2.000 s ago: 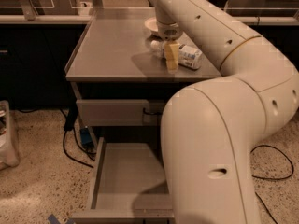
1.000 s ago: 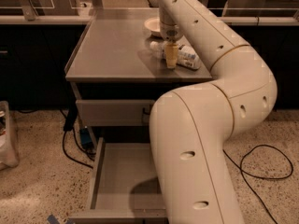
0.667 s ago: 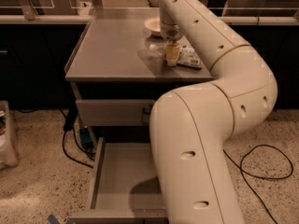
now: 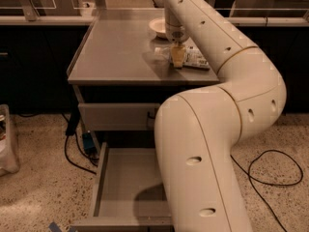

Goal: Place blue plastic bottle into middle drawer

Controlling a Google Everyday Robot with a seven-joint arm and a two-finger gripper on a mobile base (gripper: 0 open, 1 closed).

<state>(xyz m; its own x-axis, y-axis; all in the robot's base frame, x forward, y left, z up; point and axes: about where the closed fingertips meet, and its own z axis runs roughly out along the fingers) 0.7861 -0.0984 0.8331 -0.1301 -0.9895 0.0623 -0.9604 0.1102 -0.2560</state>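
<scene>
The blue plastic bottle (image 4: 195, 58) is lying on its side on the grey table (image 4: 116, 47). We are holding our claw (image 4: 177, 57) at its middle, probably lining up a grasp; we cannot tell whether the claw is open or closed. A cream bowl (image 4: 157, 27) is sitting behind. Below, the middle drawer (image 4: 126, 187) is standing pulled out over the speckled floor (image 4: 38, 187), ready to receive the bottle.

You have the claw (image 4: 177, 56) low over the right side of the tabletop (image 4: 116, 47). The bowl (image 4: 157, 27) sits just behind it, and the blue plastic bottle (image 4: 195, 58) lies just beneath it. Below, the middle drawer (image 4: 123, 187) stands pulled out under a closed drawer (image 4: 113, 116).
</scene>
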